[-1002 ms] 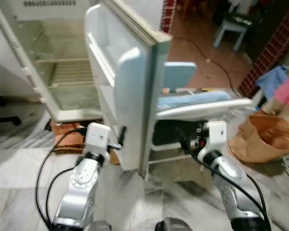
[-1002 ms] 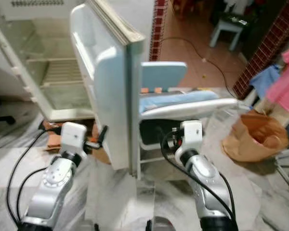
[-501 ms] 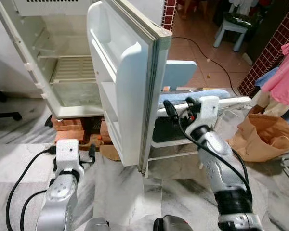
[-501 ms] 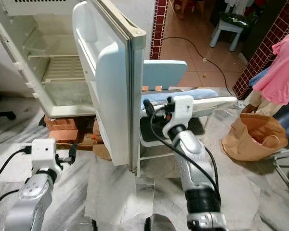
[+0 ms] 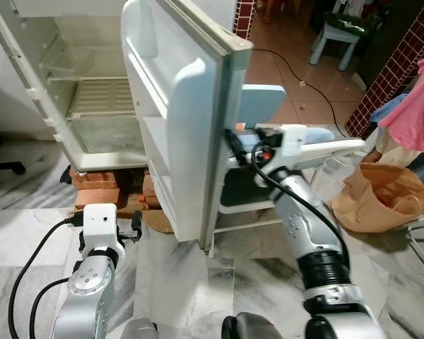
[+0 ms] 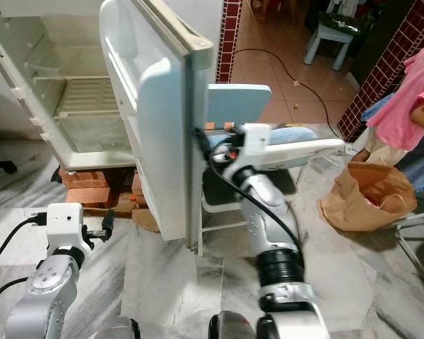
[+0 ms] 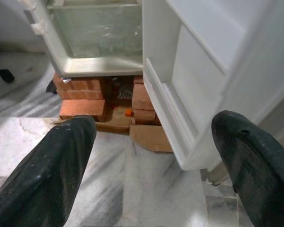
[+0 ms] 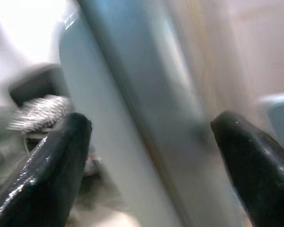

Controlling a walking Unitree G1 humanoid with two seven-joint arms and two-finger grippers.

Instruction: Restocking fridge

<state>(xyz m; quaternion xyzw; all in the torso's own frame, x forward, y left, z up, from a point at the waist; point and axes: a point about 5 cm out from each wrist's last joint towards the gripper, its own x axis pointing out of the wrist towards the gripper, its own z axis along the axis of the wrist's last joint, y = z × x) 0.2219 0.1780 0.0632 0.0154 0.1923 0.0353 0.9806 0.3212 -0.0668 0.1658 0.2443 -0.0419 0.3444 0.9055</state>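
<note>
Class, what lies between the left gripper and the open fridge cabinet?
In the left wrist view, between the left gripper and the fridge cabinet lie bare marble floor, then the bricks under it.

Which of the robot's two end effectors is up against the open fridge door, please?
The right end effector, raised against the fridge door at its outer edge; the left end effector hangs low above the floor.

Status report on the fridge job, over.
Right gripper open at fridge door edge. Left gripper open, low. Fridge shelves bare. Paper bag on the floor.

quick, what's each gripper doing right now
Left gripper: open, holding nothing, low near the fridge door.
Right gripper: open, holding nothing, up against the door's outer edge.
</note>
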